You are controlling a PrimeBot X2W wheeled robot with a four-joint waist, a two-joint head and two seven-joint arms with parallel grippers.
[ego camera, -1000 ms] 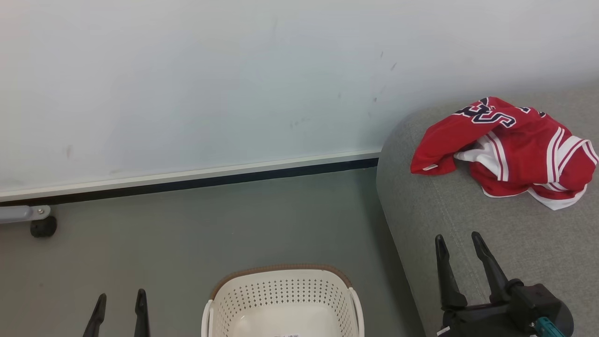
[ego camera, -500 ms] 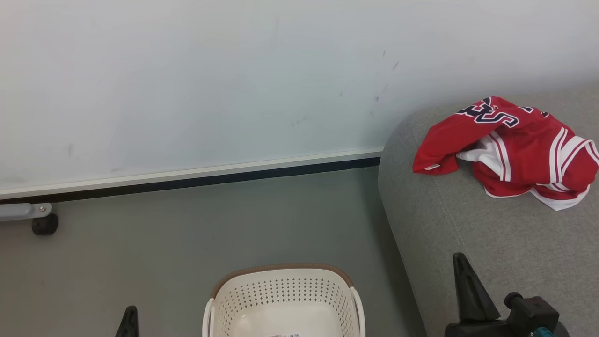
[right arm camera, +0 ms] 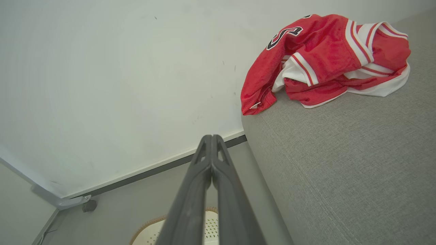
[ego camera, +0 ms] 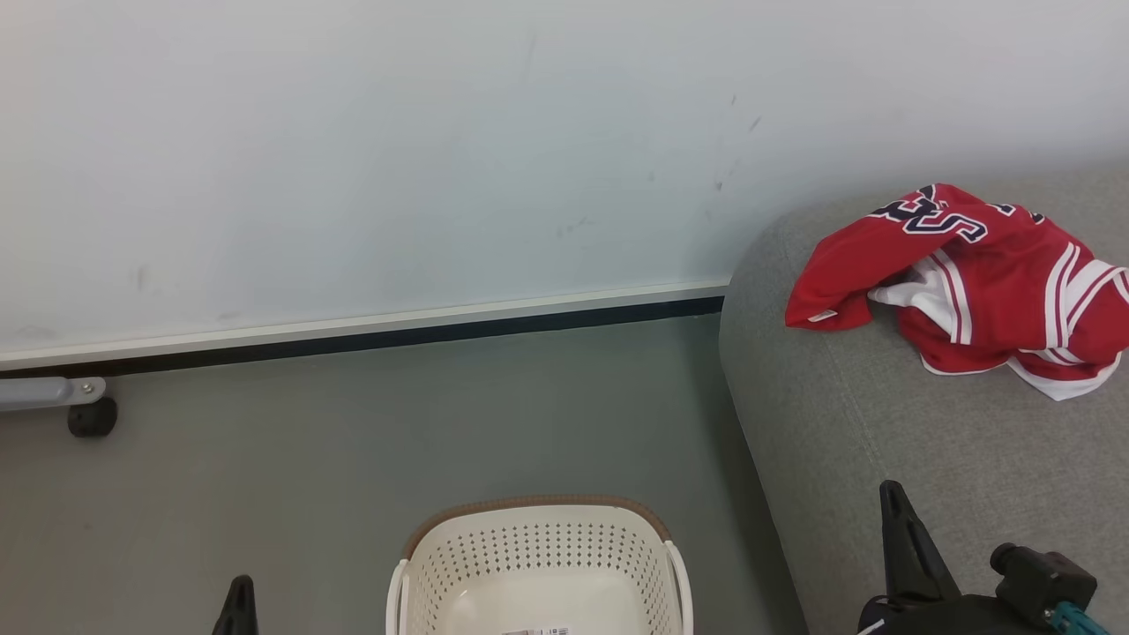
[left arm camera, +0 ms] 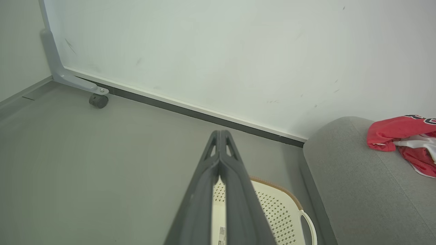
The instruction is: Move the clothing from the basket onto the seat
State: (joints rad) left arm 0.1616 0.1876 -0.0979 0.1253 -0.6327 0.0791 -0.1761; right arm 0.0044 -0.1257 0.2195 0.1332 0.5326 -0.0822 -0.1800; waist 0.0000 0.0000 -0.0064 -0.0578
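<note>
The red clothing (ego camera: 966,287) with white stripes and navy lettering lies crumpled on the grey seat (ego camera: 864,423) at the right; it also shows in the right wrist view (right arm camera: 323,58) and the left wrist view (left arm camera: 405,136). The cream basket (ego camera: 538,564) with a brown rim stands on the floor at the bottom centre, its visible inside holding only a small label. My left gripper (ego camera: 238,604) is shut at the lower left, left of the basket (left arm camera: 272,211). My right gripper (ego camera: 895,520) is shut above the seat's near part, holding nothing.
A pale wall with a white and black baseboard (ego camera: 370,335) runs behind. A grey frame leg on a black caster (ego camera: 88,414) stands at the far left. Grey floor (ego camera: 353,441) lies between the wall and the basket.
Both grippers went from open to shut and drew back toward the bottom of the head view. The camera shifted slightly. The clothing stayed on the seat.
</note>
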